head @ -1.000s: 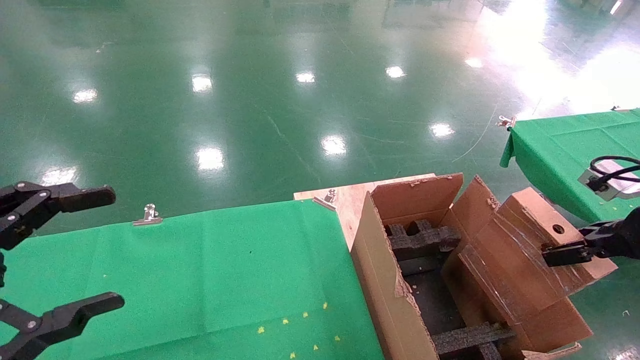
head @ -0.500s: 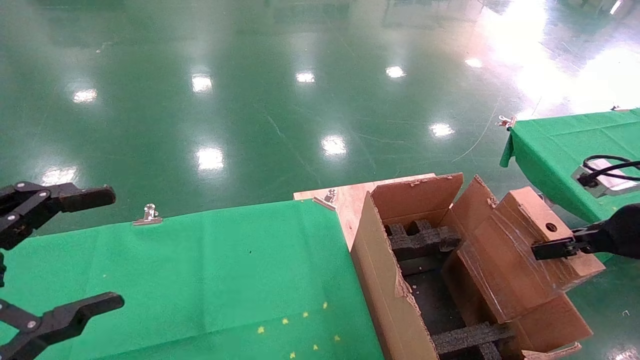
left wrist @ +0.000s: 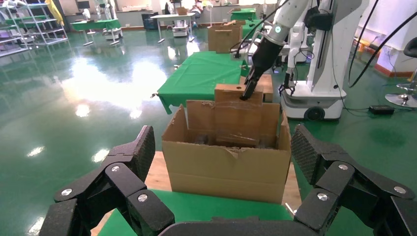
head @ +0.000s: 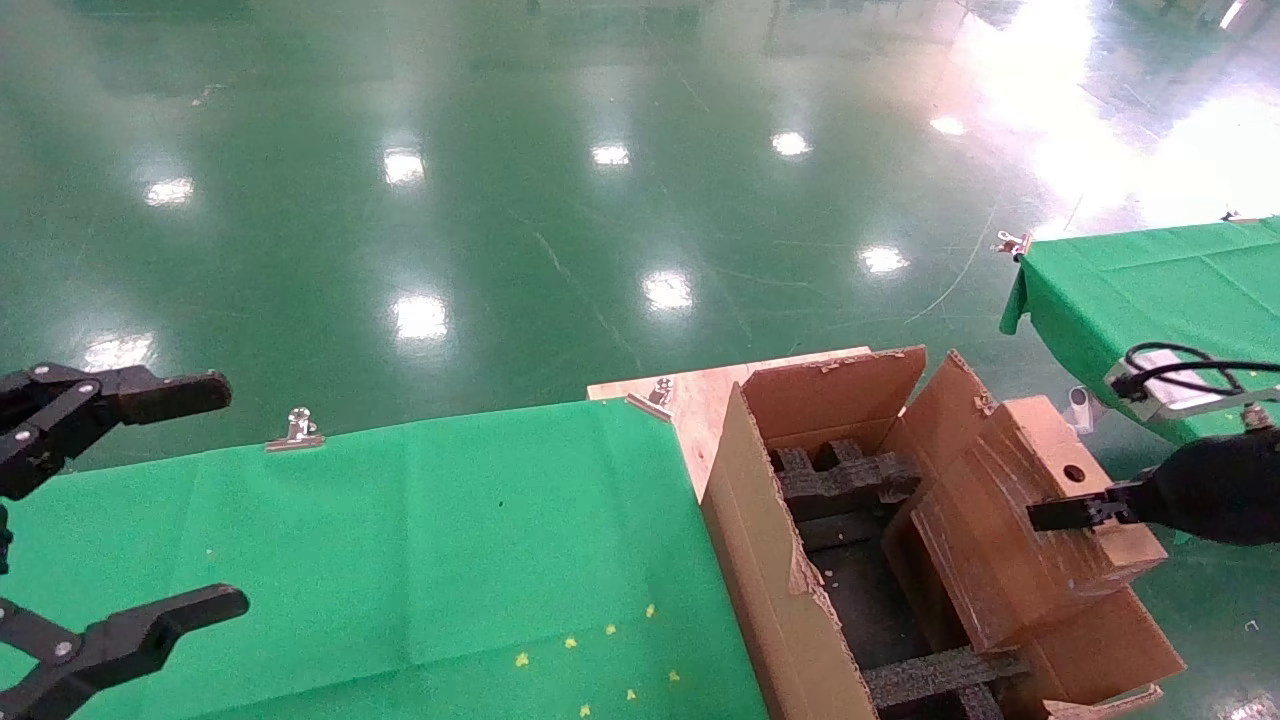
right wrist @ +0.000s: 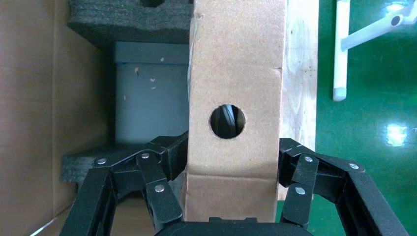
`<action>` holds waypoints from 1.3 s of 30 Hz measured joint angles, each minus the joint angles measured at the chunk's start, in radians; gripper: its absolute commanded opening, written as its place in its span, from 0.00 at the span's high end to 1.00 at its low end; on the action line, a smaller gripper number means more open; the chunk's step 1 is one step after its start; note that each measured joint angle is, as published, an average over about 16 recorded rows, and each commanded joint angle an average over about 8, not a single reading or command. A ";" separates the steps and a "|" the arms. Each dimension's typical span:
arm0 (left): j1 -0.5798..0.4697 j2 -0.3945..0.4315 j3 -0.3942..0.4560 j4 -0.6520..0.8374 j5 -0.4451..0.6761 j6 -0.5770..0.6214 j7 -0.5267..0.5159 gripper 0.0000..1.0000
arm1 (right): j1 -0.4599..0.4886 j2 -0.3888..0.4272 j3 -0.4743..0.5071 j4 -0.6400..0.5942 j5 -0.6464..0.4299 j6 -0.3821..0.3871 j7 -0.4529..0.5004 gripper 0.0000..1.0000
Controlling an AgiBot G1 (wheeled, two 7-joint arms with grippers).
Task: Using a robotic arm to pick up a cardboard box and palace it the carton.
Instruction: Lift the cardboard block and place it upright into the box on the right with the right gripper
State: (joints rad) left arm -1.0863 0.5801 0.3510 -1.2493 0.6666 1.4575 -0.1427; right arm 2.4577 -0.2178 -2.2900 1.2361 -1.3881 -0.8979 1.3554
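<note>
Your right gripper, black and linked-fingered, was closed onto the small brown taped cardboard box with a round hole, its fingers pressed against the two broad sides of the box just below the holed face. Nothing else was in its grasp. In the head view the box hung tilted over the right-hand side of the large brown corrugated carton with ragged flaps, its lower end dipping into the carton's opening and its holed end raised toward the robot's right.

The box's long axis ran slantwise, down and leftward from the gripper into the carton, so the holed end pointed up and outward and the far end pointed at the black foam inserts inside. The open floor of the carton lay to the left of and below your right gripper; by my judgement, that was the way the box needed to go, with its tilt levelled so it would clear the upright right flap it leaned beside. I could not tell whether box and flap were touching.

Your left gripper hung parked with its fingers spread wide and empty over the green cloth-covered table, well apart from the carton. The right arm was the nearer one.
</note>
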 measured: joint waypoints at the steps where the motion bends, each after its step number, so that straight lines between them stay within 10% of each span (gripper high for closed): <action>1: 0.000 0.000 0.000 0.000 0.000 0.000 0.000 0.00 | -0.008 -0.001 -0.004 0.007 -0.006 0.014 0.011 1.00; 39: 0.000 0.000 0.000 0.000 0.000 0.000 0.000 0.00 | -0.166 -0.067 -0.053 0.046 -0.077 0.302 0.152 1.00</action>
State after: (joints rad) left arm -1.0864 0.5800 0.3512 -1.2493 0.6665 1.4575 -0.1426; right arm 2.2917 -0.2843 -2.3430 1.2816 -1.4654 -0.5954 1.5072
